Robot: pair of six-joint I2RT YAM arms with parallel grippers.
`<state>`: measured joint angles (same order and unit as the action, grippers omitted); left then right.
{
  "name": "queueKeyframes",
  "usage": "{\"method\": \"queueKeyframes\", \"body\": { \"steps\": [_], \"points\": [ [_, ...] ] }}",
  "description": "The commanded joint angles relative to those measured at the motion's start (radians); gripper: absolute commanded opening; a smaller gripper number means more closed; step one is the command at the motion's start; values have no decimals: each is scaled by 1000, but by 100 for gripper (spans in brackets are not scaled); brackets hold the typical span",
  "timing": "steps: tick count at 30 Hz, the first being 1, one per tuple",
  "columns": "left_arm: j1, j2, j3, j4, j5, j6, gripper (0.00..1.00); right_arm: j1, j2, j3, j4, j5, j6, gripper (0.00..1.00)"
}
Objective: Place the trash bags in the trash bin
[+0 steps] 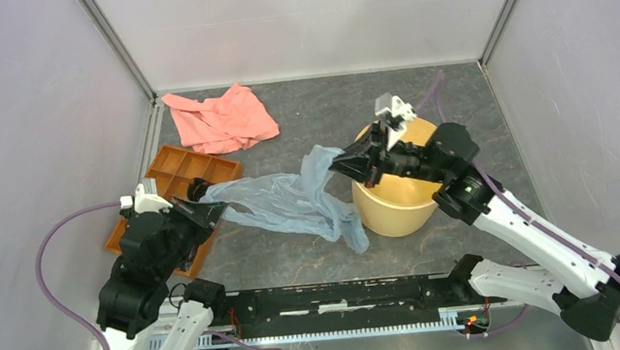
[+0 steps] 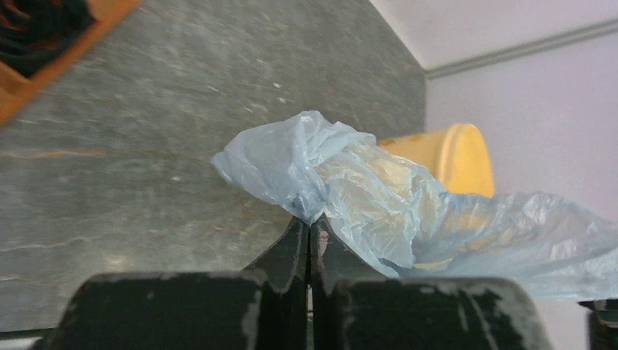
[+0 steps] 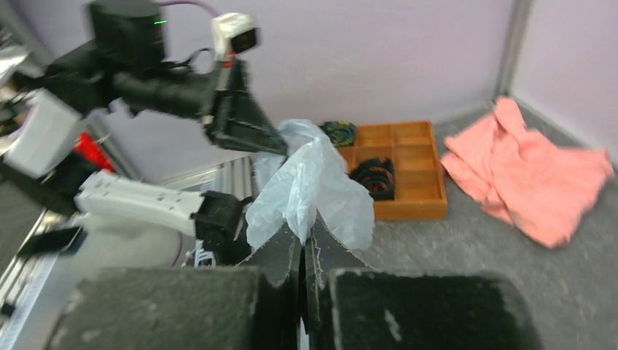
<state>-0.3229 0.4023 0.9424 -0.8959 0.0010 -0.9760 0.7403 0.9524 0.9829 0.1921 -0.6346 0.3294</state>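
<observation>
The trash bag (image 1: pixel 284 203) is stretched across the middle of the table (image 1: pixel 323 263), strung between your two sets of jaws. Its left end meets your left jaws near the left edge, just over the orange tray (image 1: pixel 196 164). Its right end is gathered at your right jaws, just beside the left rim of the trash bin (image 1: pixel 394 210).

Your left jaws are pressed fully together. In the left wrist view they pinch a bunched corner of the film (image 2: pixel 350 189) right at the tips, with the yellow bin (image 2: pixel 452 157) showing behind it.

Your right jaws are closed just as tightly. In the right wrist view the film (image 3: pixel 306 189) billows up from the tips.

Between the two grips the bag sags, and one fold hangs down to the table against the bin's near left side. The bin stands right of centre. A pink cloth (image 1: pixel 221 119) lies in the far left corner.
</observation>
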Motion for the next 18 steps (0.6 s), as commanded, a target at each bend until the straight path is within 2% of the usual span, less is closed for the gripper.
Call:
{"method": "queueKeyframes", "body": {
  "steps": [1, 4, 7, 9, 10, 12, 14, 15, 16, 18],
  "points": [
    [-2, 29, -29, -39, -210, 117, 2, 64, 126, 59, -124, 376, 94, 1],
    [-2, 164, -69, 63, -209, 173, 2, 113, 305, 205, -276, 593, 133, 1],
    [0, 376, -19, 172, -240, 228, 2, 97, 478, 365, -402, 784, 141, 0],
    [24, 568, 119, 235, -243, 289, 2, 29, 560, 443, -372, 825, 124, 0],
    [41, 647, 230, 248, -212, 324, 2, -9, 589, 515, -376, 790, 98, 0],
    [57, 739, 497, 285, -65, 398, 2, -63, 644, 748, -446, 647, -6, 0],
    [56, 730, 697, 436, 199, 452, 2, -1, 612, 943, -434, 576, -196, 0],
    [55, 693, 746, 545, 253, 454, 2, 74, 565, 965, -399, 619, -302, 0],
    [55, 648, 761, 693, 363, 455, 2, 178, 492, 926, -325, 694, -444, 0],
    [56, 554, 740, 812, 403, 468, 2, 275, 333, 736, -99, 645, -537, 0]
  ]
}}
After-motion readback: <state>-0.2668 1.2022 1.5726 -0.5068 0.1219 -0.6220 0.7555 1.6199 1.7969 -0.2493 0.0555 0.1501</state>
